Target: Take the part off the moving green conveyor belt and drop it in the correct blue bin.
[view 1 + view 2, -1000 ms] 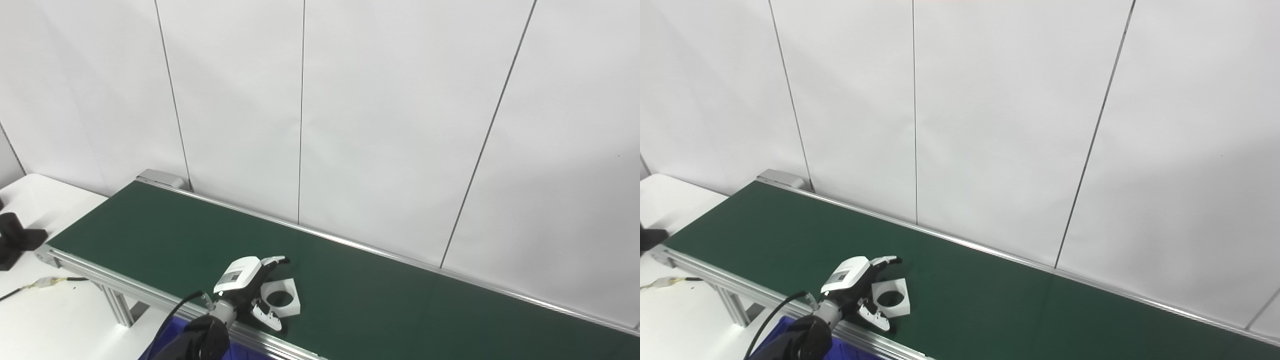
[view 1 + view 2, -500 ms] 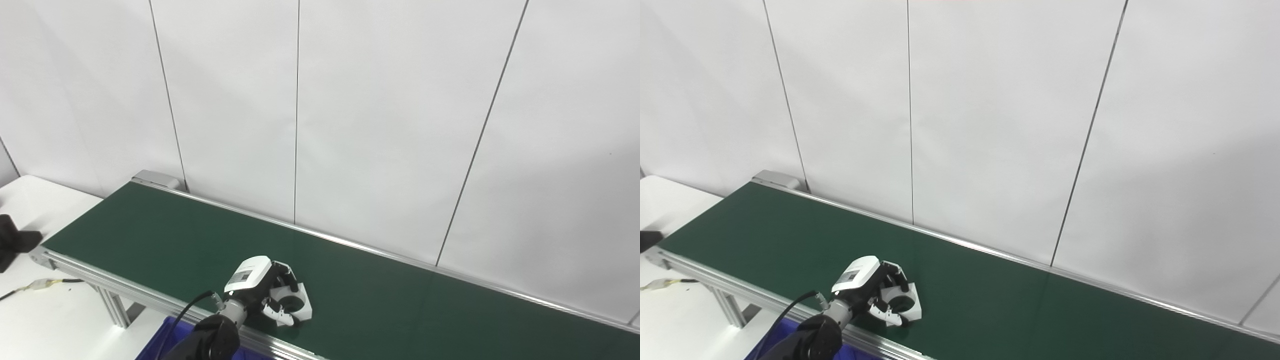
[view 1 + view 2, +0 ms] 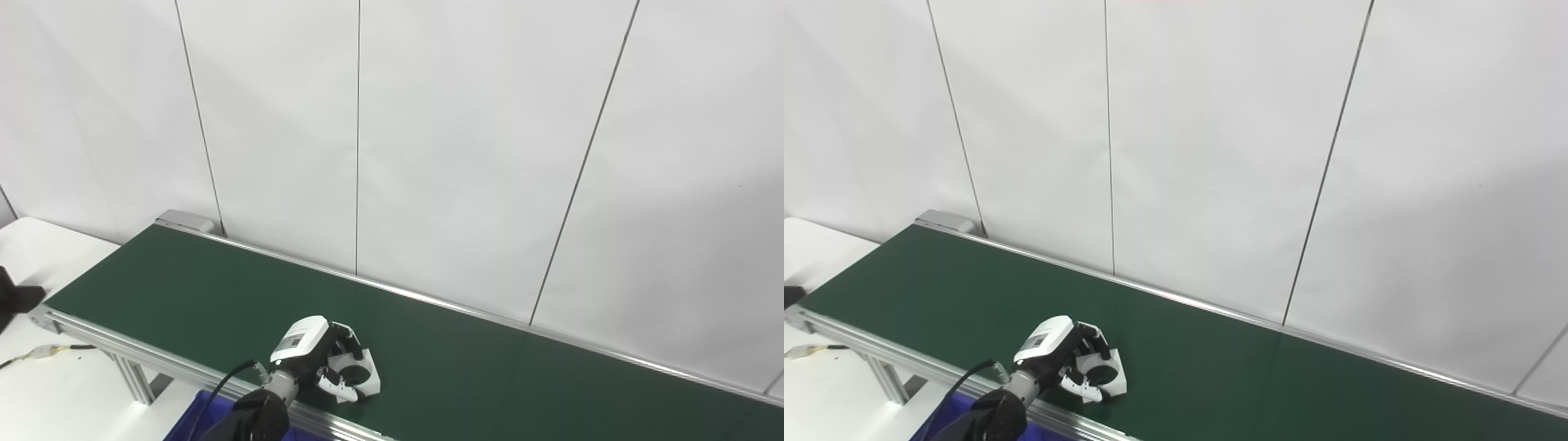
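The white part (image 3: 360, 375) with a round hole lies on the green belt (image 3: 202, 288), near its front edge. The left hand (image 3: 318, 358) has its fingers closed around it from 9 o'clock, so it can lift it. A blue bin (image 3: 202, 422) waits at 7 o'clock, just below. The right hand is out of sight.

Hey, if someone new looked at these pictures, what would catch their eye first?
The left robot hand, at the conveyor belt's near edge, with its fingers closed around a white part that has a round hole. Next, the long green belt itself, running diagonally below the white wall.
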